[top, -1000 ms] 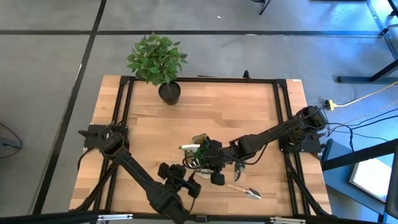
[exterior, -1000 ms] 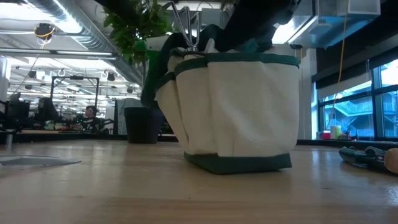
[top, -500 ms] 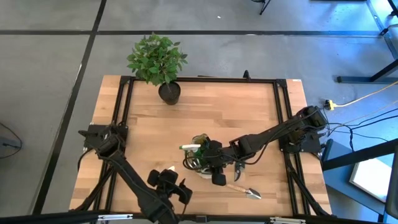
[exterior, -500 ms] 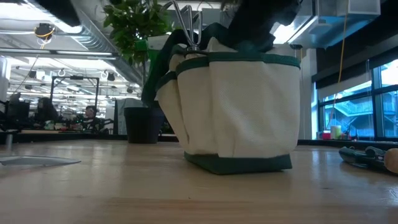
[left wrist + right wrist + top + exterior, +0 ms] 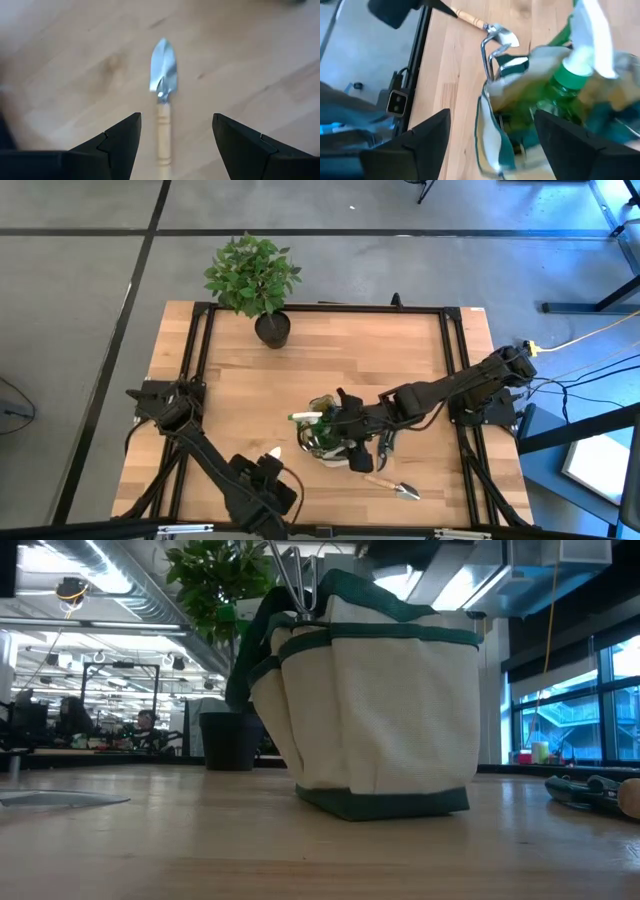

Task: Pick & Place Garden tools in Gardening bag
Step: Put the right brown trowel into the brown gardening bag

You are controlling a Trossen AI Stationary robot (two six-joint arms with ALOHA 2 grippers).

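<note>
The gardening bag [image 5: 322, 442] [image 5: 390, 710] stands on its base near the table's front middle. A green spray bottle [image 5: 570, 75] and a fork [image 5: 295, 575] stick up out of it. My right gripper [image 5: 492, 145] [image 5: 338, 428] hovers open just above the bag's mouth, touching nothing. My left gripper [image 5: 175, 135] [image 5: 266, 472] is open above a wooden-handled trowel [image 5: 162, 100] that lies flat on the table left of the bag; its fingers stand on either side of the handle, apart from it.
A second trowel [image 5: 395, 486] and dark pruners [image 5: 385, 445] [image 5: 585, 790] lie on the table right of the bag. A leafy plant in a black pot [image 5: 272, 328] stands at the far edge. A black frame [image 5: 200, 370] borders the tabletop.
My right gripper has opened over the bag and risen a little, out of the low view; the bag's rim stands higher there now. My left gripper has moved toward the table's near left, away from the bag, to a spot over the trowel, staying open.
</note>
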